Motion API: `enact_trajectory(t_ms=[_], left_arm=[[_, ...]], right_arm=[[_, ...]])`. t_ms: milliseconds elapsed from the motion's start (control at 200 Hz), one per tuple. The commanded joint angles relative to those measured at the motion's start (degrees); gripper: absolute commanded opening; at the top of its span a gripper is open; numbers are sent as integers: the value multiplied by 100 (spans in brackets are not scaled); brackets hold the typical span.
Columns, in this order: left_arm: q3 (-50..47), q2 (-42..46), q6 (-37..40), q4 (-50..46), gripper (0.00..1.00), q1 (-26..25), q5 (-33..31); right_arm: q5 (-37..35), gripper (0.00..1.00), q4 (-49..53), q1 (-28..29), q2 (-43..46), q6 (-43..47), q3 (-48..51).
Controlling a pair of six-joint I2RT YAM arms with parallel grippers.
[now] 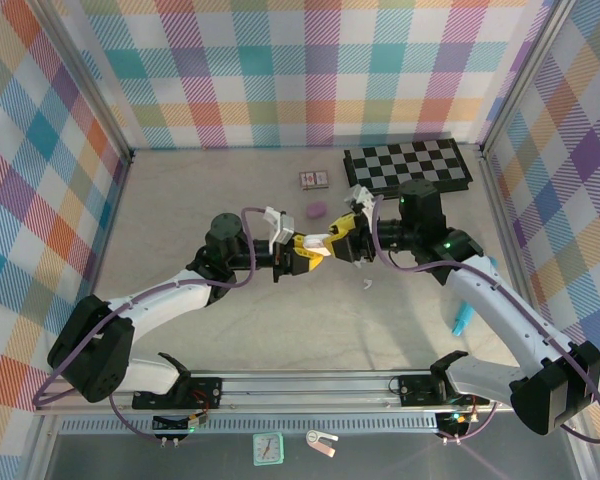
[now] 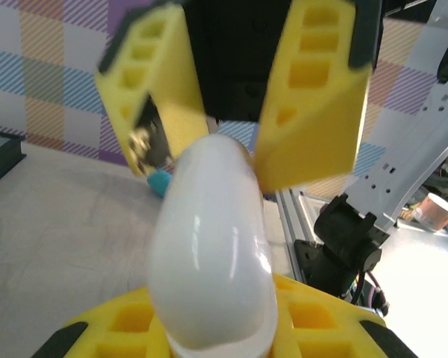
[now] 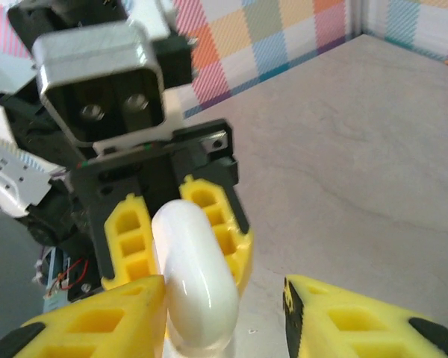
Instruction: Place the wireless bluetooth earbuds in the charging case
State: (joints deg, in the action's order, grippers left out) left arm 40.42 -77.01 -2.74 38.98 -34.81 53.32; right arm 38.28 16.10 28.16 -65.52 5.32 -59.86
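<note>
Top external view has both arms reaching in to meet above the middle of the table (image 1: 180, 200), fingertips almost nose to nose. The left gripper (image 1: 308, 253) is clamped on a white charging case (image 1: 317, 241), which sticks out past its yellow fingers toward the right gripper (image 1: 337, 238).

From the left wrist, the case rises out of that gripper's own fingers (image 2: 119, 328) as a smooth, glossy pebble. I cannot tell whether its lid is open or closed. Its far end sits between the right gripper's two yellow fingers (image 2: 313, 89).

From the right wrist, the right gripper's jaws stand wide. The case is touching or just beside one finger (image 3: 97, 324), I cannot tell which, and a clear strip of table shows between the case and the other finger. Beyond them, the left gripper's fingers (image 3: 127, 239) hug the case on both sides.

A tiny white earbud (image 1: 365, 285) lies on the table just on the near side of the right gripper, apart from it. A small purple pebble (image 1: 317, 209) lies just beyond both grippers; I cannot tell whether it is a case or a bud. A teal stick (image 1: 462, 321) lies well behind the right gripper, beside its forearm. A chessboard (image 1: 408, 167) lies on the far side of the right gripper.
</note>
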Motion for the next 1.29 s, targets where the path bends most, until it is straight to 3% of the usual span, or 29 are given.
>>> enact_trajectory(t_ms=[0, 325, 430, 545, 705, 915, 1290], left_arm=[[156, 286, 628, -398, 4, -95, 198], [-50, 525, 1684, -1253, 6, -96, -485], [-214, 582, 1955, -1312, 6, -96, -908], [-244, 552, 2197, -1455, 7, -96, -938], [-350, 583, 2238, -1358, 7, -96, -971], [-360, 621, 2375, -1499, 7, -105, -981], [-377, 682, 2395, -1550, 7, -101, -956]], right_arm=[[-547, 48, -366, -10, 38, -289, -105], [-579, 66, -779, -23, 333, -837, 104], [-1145, 67, -909, -93, 568, -1339, 295], [-1845, 67, -783, -394, 749, -1904, 563], [-2539, 65, -105, -1044, 700, -2667, 858], [-3467, 64, 1120, -1129, 83, -3201, 856], [-2834, 47, 1168, -1138, -1452, -3273, 1039]])
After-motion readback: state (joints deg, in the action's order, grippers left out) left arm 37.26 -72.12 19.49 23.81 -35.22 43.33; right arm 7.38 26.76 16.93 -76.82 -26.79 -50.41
